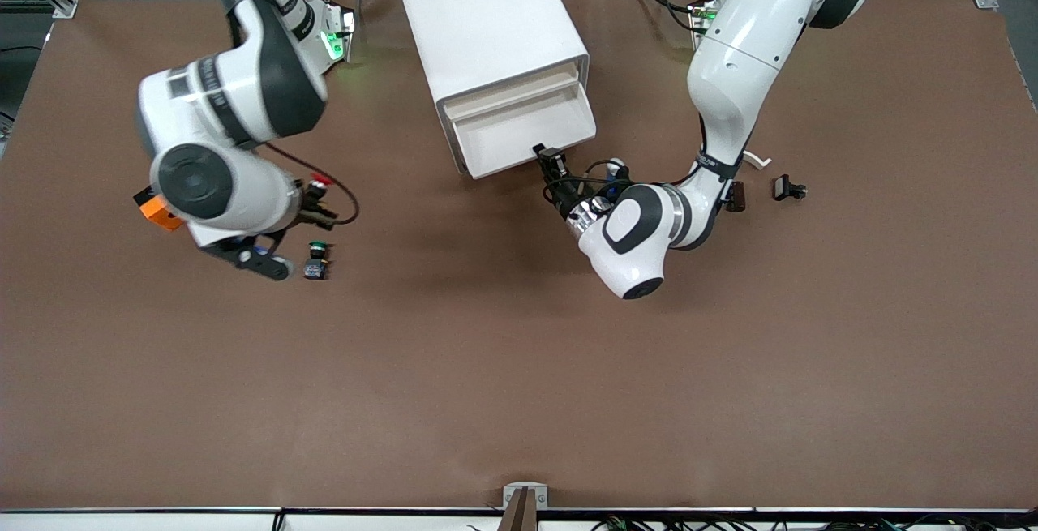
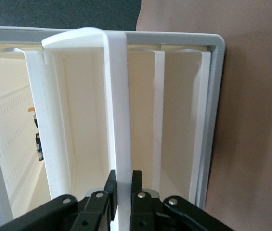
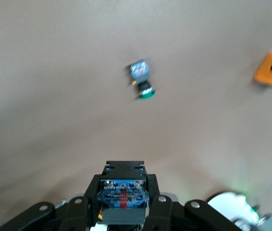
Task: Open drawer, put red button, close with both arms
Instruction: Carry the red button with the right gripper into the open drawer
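Observation:
The white cabinet stands between the arm bases, and its drawer is pulled partly out. My left gripper is at the drawer's front and is shut on the white handle; its fingers press the handle from both sides. The drawer's inside looks empty. My right gripper is up over the table toward the right arm's end, shut on the red button. In the right wrist view only the button's blue-grey body shows between the fingers.
A green-capped button lies on the table under the right gripper and also shows in the right wrist view. An orange block lies beside the right arm. Small black parts lie toward the left arm's end.

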Available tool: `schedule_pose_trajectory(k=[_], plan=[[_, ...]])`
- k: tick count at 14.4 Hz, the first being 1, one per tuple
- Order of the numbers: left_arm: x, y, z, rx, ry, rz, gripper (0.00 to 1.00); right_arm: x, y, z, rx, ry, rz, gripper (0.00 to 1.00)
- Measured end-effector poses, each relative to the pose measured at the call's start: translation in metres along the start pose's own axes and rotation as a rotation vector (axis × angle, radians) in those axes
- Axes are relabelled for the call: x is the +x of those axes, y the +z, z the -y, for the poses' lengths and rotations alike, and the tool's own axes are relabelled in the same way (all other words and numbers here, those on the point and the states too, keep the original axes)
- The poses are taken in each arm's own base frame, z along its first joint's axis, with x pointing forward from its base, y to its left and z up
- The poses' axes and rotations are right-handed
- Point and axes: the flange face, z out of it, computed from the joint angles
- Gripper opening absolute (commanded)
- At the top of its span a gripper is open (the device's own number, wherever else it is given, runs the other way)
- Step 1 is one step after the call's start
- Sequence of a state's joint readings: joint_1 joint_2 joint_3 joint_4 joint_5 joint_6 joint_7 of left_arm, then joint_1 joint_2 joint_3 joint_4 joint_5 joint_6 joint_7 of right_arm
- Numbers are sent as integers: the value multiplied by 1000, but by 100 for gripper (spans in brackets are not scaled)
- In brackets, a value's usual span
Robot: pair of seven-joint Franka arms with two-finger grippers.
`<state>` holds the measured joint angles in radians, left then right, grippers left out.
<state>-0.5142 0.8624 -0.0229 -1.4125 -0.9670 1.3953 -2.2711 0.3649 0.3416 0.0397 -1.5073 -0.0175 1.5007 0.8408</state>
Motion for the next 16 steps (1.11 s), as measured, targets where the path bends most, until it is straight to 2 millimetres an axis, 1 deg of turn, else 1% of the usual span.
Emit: schedule_pose_trajectory(k=[2,5,6,7,8,10,11,12,14,16], plan=[[-1,-13,-2,-24,6,16,0,-39,-1,32,14,62,15,29],[1,-29,-3,-51,14,32,0,-90,-8,68,53,175,53,29],[1,-32,-3,-57,16,35,3,-110,-9,82,63,211,46,29],[2,-35,-4,-61,19,38,38,-130,-11,97,82,253,30,28],[3,-37,-4,-64,26,39,99,-149,-12,111,109,295,13,28],[3,-42,-5,-79,46,48,100,-182,-10,135,147,367,-6,28],[4,-45,-6,-88,48,54,100,-193,-6,145,163,410,-10,28],[6,-50,-7,-100,45,54,100,-199,0,155,179,455,-11,28],[11,-61,-9,-153,49,21,100,-203,15,170,186,501,-10,28],[11,-82,-1,-232,75,-8,100,-203,32,181,167,506,-9,28]])
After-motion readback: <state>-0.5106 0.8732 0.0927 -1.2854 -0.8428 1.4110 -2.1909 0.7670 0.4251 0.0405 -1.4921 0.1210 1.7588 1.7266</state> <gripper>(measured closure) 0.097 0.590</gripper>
